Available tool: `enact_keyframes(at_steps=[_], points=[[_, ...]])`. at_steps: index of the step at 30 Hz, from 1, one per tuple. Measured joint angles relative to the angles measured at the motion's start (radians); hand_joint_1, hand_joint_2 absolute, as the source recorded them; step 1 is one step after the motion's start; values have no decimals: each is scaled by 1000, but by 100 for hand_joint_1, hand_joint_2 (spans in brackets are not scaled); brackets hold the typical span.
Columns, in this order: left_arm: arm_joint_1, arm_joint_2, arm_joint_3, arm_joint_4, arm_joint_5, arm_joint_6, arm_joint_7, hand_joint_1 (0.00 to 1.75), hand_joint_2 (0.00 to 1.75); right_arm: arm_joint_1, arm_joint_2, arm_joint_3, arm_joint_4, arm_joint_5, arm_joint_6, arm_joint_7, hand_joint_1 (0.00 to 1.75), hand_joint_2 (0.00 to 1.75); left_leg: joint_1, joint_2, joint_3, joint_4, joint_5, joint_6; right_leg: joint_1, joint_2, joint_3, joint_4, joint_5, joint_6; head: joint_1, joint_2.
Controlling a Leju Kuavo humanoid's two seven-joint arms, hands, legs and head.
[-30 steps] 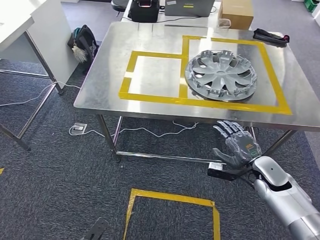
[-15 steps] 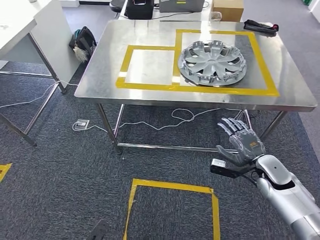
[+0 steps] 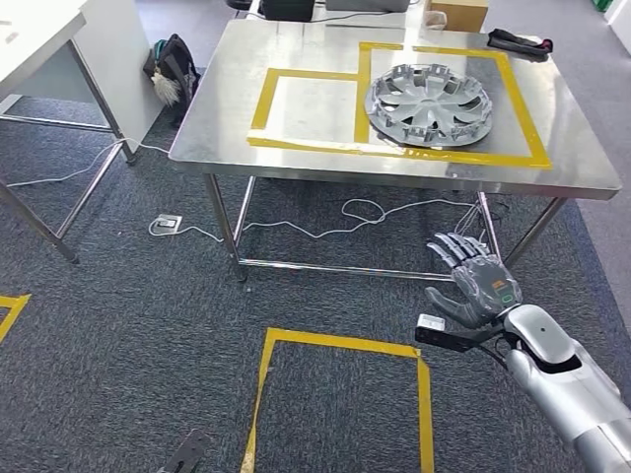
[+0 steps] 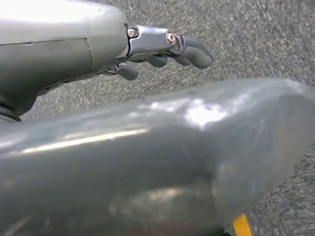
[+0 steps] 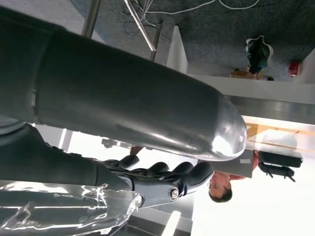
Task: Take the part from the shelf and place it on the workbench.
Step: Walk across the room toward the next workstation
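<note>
Head view: the wheel cover lies flat on the workbench inside the yellow tape, well ahead of the right hand, which holds nothing, fingers spread. Left wrist view: the left hand is empty, fingers loosely extended. Right wrist view: the right hand's dark fingers lie apart.

No legible text, brand, number or sign is present. The small orange-and-green label on the back of the right hand is too small to read.

Brushed steel workbench; matt grey plastic part.
</note>
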Motion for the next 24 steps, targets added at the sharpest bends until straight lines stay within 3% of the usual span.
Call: enact_keyframes(at_steps=[2, 4, 5, 8, 10, 15, 17, 18, 19, 22, 23, 24], points=[[1, 0, 1, 0, 0, 0, 0, 0, 0, 4, 0, -2, 0, -1, 0, 0, 0, 0, -3, 1, -16, 1, 14, 7, 1, 1, -53, 140, -79, 3, 3, 0], [3, -1, 1, 0, 0, 0, 0, 0, 0, 12, 0, -2, 1, -1, -1, 1, 0, 0, -5, 0, -29, 1, 24, 8, 1, 1, -75, 231, -116, 3, 3, 0], [4, 0, 2, 0, 0, 0, 0, 0, 0, 17, 0, -2, 1, -1, -2, 2, 0, 0, -6, 0, -34, 2, 28, 8, 2, 1, -58, 219, -108, 2, 3, 0], [5, -1, 2, 0, 0, 1, 0, 0, 0, 23, 0, -5, 2, -4, -7, 7, 0, 0, -9, 0, -40, 4, 35, 1, 5, 1, 73, 23, -47, -8, 3, 0], [4, 0, 2, 0, 0, 1, 0, 0, 0, 26, 0, -9, 2, -2, -15, 13, 0, 0, -12, 0, -47, 8, 39, -5, 8, 2, 121, -59, -35, -14, 2, 0], [5, 3, 10, 0, -1, 2, 0, 0, 0, 44, 0, -12, 6, 27, -32, 40, 0, 0, -16, -1, -60, 0, 54, 11, 5, 3, 115, -77, -19, -12, 0, 0], [3, 2, 11, 0, -3, 2, 2, 0, 0, 49, 0, -15, 8, 42, -38, 51, 0, 0, -13, -2, -43, -44, 80, 20, 5, 1, 115, -89, -14, -9, 0, 0], [2, 1, 12, 0, -5, 2, 3, 0, 0, 51, 0, -18, 9, 47, -41, 55, 0, 0, -8, -3, -33, -71, 96, 23, 6, 2, 109, -80, -24, -8, 0, 0], [1, 0, 12, 0, -6, 2, 4, 0, 0, 53, 0, -20, 10, 52, -43, 59, 0, 0, -2, -5, -26, -92, 111, 21, 7, 4, 94, -49, -46, -6, 2, 0], [2, -2, 14, 0, -8, 0, 6, 0, 0, 65, 0, -26, 14, 58, -46, 67, 0, 0, 11, -17, -34, -100, 126, 4, -5, 6, 17, 130, -132, 13, 3, 0], [4, -4, 15, 0, -9, 0, 6, 0, 0, 71, 0, -28, 16, 59, -46, 69, 0, 0, 17, -24, -40, -96, 127, -5, -11, 6, 6, 159, -137, 22, 3, 0], [5, -6, 15, 0, -10, -1, 6, 0, 0, 75, 0, -30, 17, 61, -46, 70, 0, 0, 25, -32, -46, -89, 127, -15, -19, 6, 15, 148, -124, 33, 3, 0]])
